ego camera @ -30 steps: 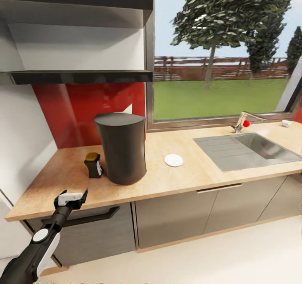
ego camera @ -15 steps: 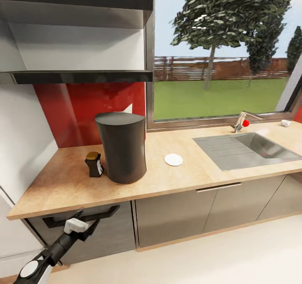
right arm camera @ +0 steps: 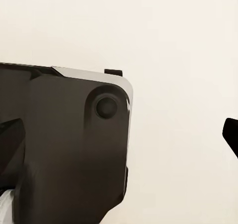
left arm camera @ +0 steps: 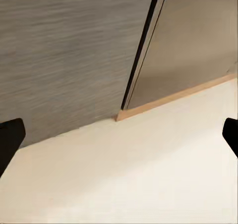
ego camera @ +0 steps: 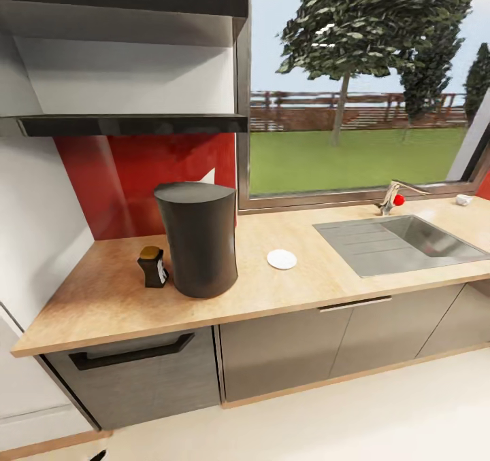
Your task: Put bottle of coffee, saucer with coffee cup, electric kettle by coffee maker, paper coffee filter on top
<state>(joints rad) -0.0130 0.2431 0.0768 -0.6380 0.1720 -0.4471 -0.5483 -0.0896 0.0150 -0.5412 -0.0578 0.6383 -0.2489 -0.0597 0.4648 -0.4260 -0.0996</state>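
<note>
I am looking over the counter [ego camera: 299, 291], where the coffee maker [ego camera: 197, 238] is standing near the back wall. The bottle of coffee [ego camera: 153, 266] is sitting just beside it on the side away from the window, so I am judging that step done. A small white disc, which I am taking for the saucer [ego camera: 282, 260], is lying on the counter on the maker's other side, near it but apart from it; no cup is resting on it. Nothing is lying on the maker's flat top, so the paper filter is still to be placed. I am seeing no kettle, but a small white cup on the stretch of counter beyond the sink [ego camera: 401, 242], and the wall shelf [ego camera: 129, 124] is looking bare.

My left hand [left arm camera: 119, 137] is hanging low, pointing at the floor [left arm camera: 148, 174] by the cabinet base, its fingertips [left arm camera: 10, 140] spread wide apart and holding nothing. My right hand [right arm camera: 119, 135] is likewise spread and empty, aimed down at the floor beside part of my own dark base [right arm camera: 64, 144].

By my reckoning, the filter, the cup and the kettle are remaining.
</note>
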